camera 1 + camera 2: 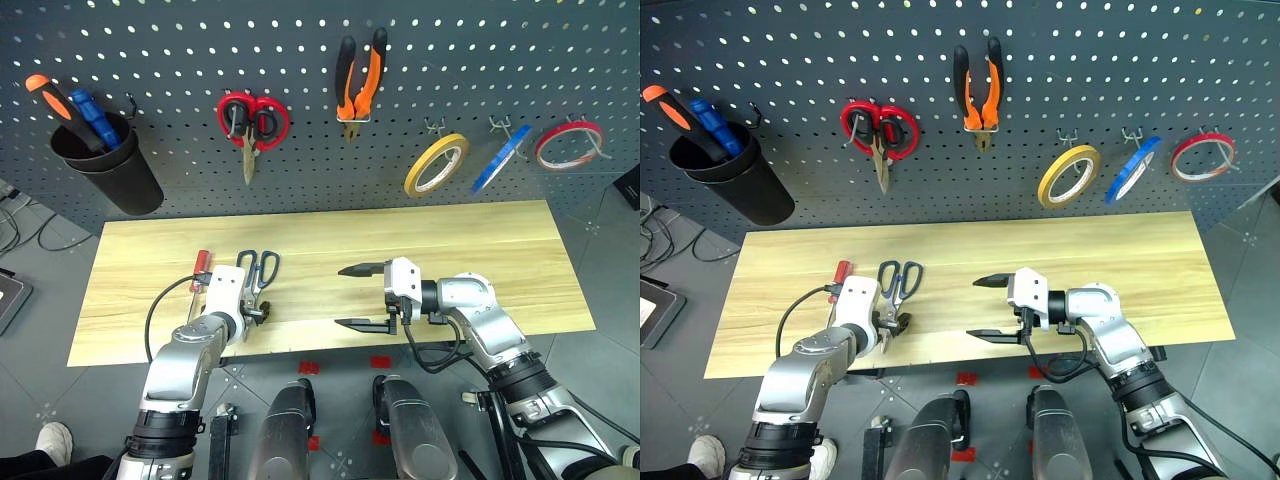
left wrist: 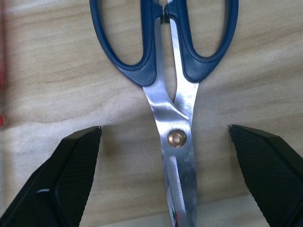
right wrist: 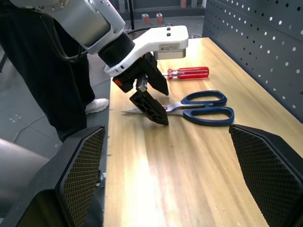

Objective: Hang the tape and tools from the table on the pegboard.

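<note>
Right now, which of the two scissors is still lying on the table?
The blue-handled scissors. They lie flat on the table, blades between the open left gripper's fingers. The red-handled scissors hang on the pegboard.

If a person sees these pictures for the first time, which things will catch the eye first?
Probably the dark blue scissors lying flat on the wooden table, with the open left gripper astride their blades. Next, the bright things on the pegboard: orange pliers and the yellow, blue and red tape rolls.
</note>
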Controlling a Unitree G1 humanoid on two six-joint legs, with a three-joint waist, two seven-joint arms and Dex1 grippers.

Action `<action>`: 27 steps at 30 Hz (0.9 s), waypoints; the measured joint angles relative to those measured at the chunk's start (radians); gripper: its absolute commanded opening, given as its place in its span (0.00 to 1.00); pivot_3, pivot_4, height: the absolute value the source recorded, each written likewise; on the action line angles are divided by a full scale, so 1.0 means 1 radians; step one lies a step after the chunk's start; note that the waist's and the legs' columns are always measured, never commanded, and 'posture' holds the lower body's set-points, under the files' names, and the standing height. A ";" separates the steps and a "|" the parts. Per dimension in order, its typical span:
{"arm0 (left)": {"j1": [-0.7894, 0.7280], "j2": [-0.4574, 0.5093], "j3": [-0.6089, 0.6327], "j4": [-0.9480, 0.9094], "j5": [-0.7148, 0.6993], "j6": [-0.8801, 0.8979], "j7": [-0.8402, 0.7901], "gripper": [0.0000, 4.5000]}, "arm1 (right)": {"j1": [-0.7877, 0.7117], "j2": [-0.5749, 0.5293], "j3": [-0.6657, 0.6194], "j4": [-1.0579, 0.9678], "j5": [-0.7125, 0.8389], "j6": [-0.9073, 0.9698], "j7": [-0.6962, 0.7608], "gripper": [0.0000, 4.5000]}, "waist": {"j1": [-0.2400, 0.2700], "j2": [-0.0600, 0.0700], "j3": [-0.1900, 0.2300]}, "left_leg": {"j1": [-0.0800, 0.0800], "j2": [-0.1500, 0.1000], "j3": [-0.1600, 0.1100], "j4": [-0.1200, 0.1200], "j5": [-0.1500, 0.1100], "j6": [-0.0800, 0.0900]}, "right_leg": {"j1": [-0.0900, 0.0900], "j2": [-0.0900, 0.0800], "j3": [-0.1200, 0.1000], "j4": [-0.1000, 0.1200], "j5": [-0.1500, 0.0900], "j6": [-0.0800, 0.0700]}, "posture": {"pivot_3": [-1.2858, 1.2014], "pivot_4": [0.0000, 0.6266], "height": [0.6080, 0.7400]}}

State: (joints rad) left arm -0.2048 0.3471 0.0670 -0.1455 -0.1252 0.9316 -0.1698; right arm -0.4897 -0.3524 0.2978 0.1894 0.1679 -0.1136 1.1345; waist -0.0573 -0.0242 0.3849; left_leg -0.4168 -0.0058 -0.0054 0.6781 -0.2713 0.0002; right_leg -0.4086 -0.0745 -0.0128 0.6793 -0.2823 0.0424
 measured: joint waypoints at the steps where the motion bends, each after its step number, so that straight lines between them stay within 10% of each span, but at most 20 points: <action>1: -0.005 0.001 0.000 0.006 0.000 -0.002 -0.003 0.99 | -0.003 0.003 0.000 0.005 -0.001 -0.003 -0.001 1.00 | 0.000 0.000 0.000 | 0.000 0.000 0.000 0.000 0.000 0.000 | 0.000 0.000 0.000 0.000 0.000 0.000 | 0.47 0.66 1.00; 16: -0.094 0.002 -0.015 0.117 0.000 -0.045 -0.049 0.99 | -0.009 0.007 0.000 0.014 -0.002 -0.004 -0.009 1.00 | 0.000 0.001 0.001 | 0.000 0.000 0.000 0.000 0.000 0.000 | 0.000 0.000 0.000 0.000 0.000 0.000 | 0.46 0.67 1.00; 27: -0.102 0.004 -0.014 0.113 0.001 -0.023 -0.058 0.33 | -0.009 0.007 0.000 0.014 -0.002 -0.004 -0.023 1.00 | 0.000 0.001 0.001 | 0.000 0.000 0.000 0.000 0.000 0.000 | 0.000 0.000 0.000 0.000 0.000 0.000 | 0.46 0.67 1.00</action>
State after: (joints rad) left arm -0.3064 0.3507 0.0535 -0.0322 -0.1246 0.9090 -0.2277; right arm -0.4991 -0.3455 0.2975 0.2032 0.1661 -0.1177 1.1116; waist -0.0575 -0.0229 0.3863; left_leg -0.4167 -0.0058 -0.0054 0.6777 -0.2711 0.0000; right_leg -0.4085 -0.0746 -0.0127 0.6792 -0.2823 0.0425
